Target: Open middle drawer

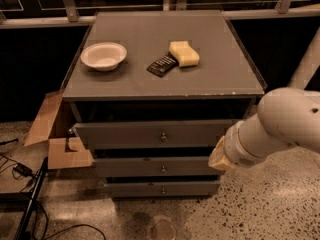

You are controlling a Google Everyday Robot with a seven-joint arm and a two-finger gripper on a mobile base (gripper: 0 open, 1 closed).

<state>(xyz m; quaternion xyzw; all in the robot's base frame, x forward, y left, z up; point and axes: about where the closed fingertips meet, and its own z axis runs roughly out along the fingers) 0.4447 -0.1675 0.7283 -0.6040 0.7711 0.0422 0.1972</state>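
Note:
The grey cabinet [165, 81] has three drawers stacked in front. The middle drawer [130, 167] is a long flat grey front with a small round metal knob [163, 169] at its centre. It sits below the uppermost drawer [125, 133], which juts out a little, and above the lowest drawer [135, 188]. My gripper [219, 159] is at the end of the white arm [280, 124], which comes in from the right. It is beside the right end of the middle drawer, well right of the knob.
On the cabinet top lie a white bowl [103, 55], a black packet [162, 65] and a yellow sponge [184, 53]. An open cardboard box [55, 136] stands at the cabinet's left. Cables [20, 171] lie on the floor at left.

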